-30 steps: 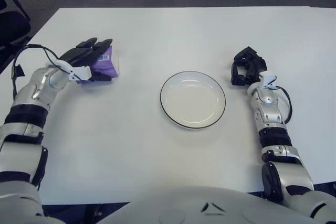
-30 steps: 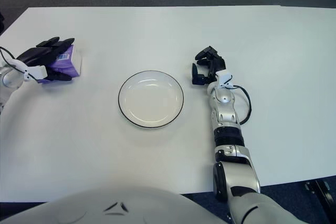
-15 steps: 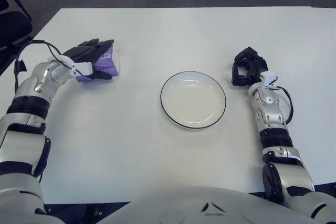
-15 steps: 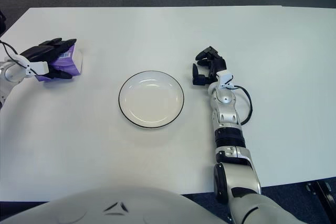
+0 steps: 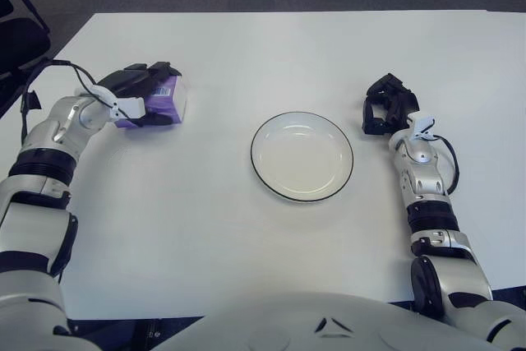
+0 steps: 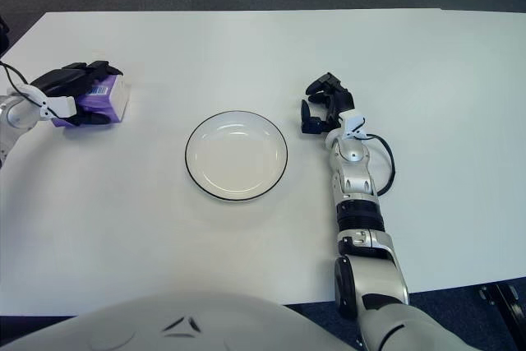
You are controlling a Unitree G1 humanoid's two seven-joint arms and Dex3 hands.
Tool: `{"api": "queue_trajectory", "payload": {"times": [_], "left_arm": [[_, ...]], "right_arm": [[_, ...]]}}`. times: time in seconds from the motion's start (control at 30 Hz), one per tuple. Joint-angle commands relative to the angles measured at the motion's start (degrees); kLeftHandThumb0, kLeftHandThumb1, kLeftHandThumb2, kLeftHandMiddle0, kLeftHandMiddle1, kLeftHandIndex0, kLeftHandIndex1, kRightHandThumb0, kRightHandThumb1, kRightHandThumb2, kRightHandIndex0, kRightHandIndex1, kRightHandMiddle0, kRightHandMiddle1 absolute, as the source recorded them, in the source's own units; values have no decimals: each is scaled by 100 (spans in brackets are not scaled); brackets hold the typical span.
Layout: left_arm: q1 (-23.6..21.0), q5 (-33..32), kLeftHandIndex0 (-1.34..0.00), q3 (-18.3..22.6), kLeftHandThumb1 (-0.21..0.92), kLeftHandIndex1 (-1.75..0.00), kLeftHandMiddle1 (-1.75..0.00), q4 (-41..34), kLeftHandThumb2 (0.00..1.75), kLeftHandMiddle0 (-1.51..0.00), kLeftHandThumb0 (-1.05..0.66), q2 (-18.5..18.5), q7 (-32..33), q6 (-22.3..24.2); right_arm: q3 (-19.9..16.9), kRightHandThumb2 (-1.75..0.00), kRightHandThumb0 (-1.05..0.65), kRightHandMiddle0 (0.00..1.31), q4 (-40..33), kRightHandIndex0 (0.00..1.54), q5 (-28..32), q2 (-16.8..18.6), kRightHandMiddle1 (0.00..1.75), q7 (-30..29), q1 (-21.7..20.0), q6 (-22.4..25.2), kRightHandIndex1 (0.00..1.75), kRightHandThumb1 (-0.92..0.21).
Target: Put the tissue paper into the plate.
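Note:
A purple tissue pack sits at the far left of the white table. My left hand is around it, black fingers curled over its top and thumb under its front edge. The white plate with a dark rim stands in the middle of the table, holding nothing, well to the right of the pack. My right hand shows just right of the plate, fingers curled with nothing in them.
Dark floor lies beyond the table's far edge. A black cable loops off my left wrist near the table's left edge.
My left hand has closed down over the tissue pack and the pack has shifted slightly. The right arm has not moved.

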Motion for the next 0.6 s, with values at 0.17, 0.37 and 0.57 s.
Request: {"api": "queue_trajectory", "payload": {"times": [0.17, 0.37, 0.57], "left_arm": [[180, -15, -73, -85, 17, -174, -175, 521, 133, -97, -4, -233, 202, 45], [194, 90, -83, -96, 17, -175, -175, 440, 142, -102, 8, -244, 663, -20], [287, 253, -95, -56, 21, -175, -175, 258, 144, -116, 5, -243, 1397, -94]], "right_arm": [[46, -149, -1, 48, 433, 80, 18, 135, 175, 31, 815, 325, 166, -15], [40, -149, -1, 48, 435, 80, 42, 136, 175, 57, 808, 337, 165, -15], [19, -149, -1, 48, 460, 80, 65, 141, 175, 73, 799, 331, 165, -15]]}}
